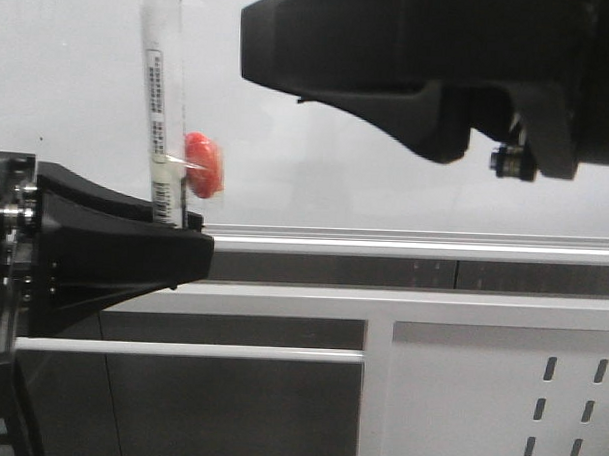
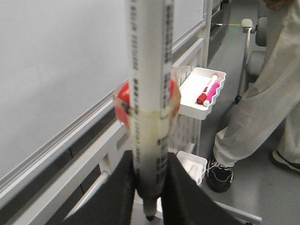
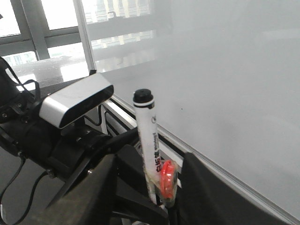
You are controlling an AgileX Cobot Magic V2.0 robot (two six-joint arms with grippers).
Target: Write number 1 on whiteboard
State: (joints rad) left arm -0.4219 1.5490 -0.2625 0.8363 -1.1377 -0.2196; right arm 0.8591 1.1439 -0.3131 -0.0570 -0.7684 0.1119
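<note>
The left hand point(image 1: 189, 246) is clamped on a marker point(image 1: 161, 103), which stands upright between its black fingers point(image 2: 185, 190). In the left wrist view the dark tip pokes out past the fingers, and in the right wrist view a black cap tops the white barrel. A red, round piece point(image 1: 205, 163) is taped to the barrel just above the grip. The right hand point(image 3: 145, 197) shows two dark fingers set wide apart, with the marker standing between them in that view; I cannot tell whether they touch it. Behind the marker is the whiteboard point(image 1: 386, 191), its silver frame edge running along the bottom. Its surface carries no stroke, only a tiny black speck point(image 3: 182, 110).
</note>
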